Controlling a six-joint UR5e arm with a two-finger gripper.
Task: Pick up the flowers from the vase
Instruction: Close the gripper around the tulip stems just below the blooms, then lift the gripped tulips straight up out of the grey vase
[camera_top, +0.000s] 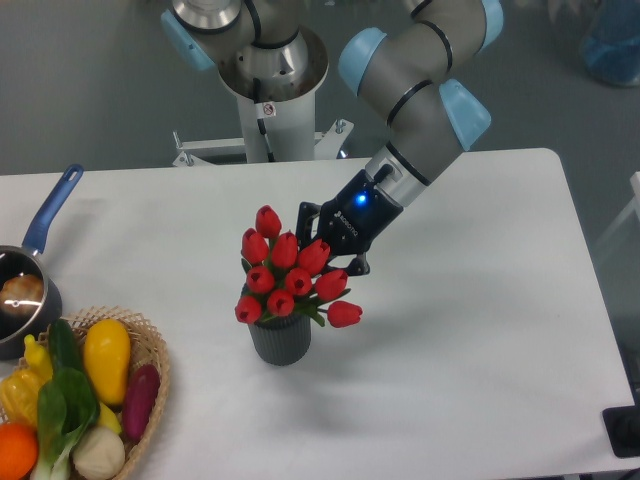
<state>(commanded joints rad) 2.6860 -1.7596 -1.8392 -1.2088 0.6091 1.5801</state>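
The flowers (288, 278), a bunch of red tulip buds with green leaves, stand upright in the vase (281, 340), a small dark grey ribbed cylinder near the middle of the table. My gripper (322, 255) comes in from the upper right and sits right behind the top of the bunch. Its dark fingers (307, 213) are partly hidden by the buds. I cannot tell whether the jaws are open or closed on the stems.
A blue-handled steel saucepan (25, 285) sits at the left edge. A wicker basket (149, 345) of colourful vegetables stands at the front left. The robot base (270, 90) stands behind the table's far edge.
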